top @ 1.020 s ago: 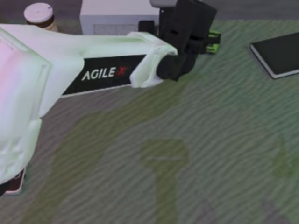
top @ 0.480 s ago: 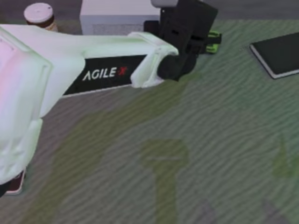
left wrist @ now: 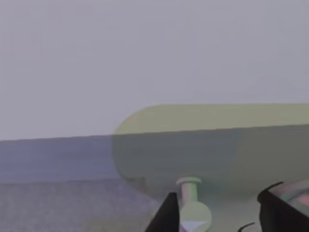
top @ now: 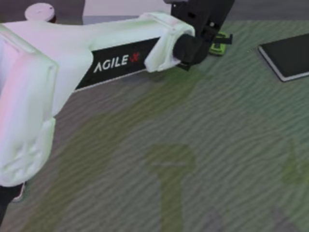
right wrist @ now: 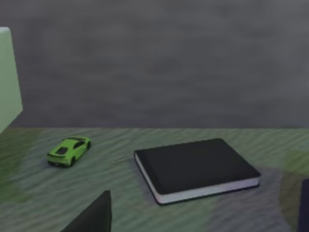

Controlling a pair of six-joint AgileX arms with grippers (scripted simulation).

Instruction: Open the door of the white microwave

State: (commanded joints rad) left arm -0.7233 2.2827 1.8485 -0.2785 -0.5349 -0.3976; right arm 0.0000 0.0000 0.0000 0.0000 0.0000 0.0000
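Note:
The white microwave point(top: 116, 7) stands at the table's far edge, left of centre, and my left arm hides most of it. Its pale side also shows in the right wrist view point(right wrist: 7, 77). My left gripper point(top: 205, 21) is at the microwave's right front. In the left wrist view the gripper point(left wrist: 217, 212) has its fingers point(left wrist: 170, 215) set apart, with the door's point(left wrist: 207, 154) pale rounded panel above them. A small pale stud point(left wrist: 189, 191) sits by one finger. My right gripper point(right wrist: 200, 212) is parked with its fingers wide apart, holding nothing.
A green toy car point(top: 220, 42) sits just right of my left gripper and shows again in the right wrist view point(right wrist: 69, 150). A black book point(top: 286, 55) lies at the far right. A jar lid point(top: 40, 10) peeks out at the far left.
My left arm and gripper have moved toward the table's far side and slightly right. They now cover more of the microwave and the jar.

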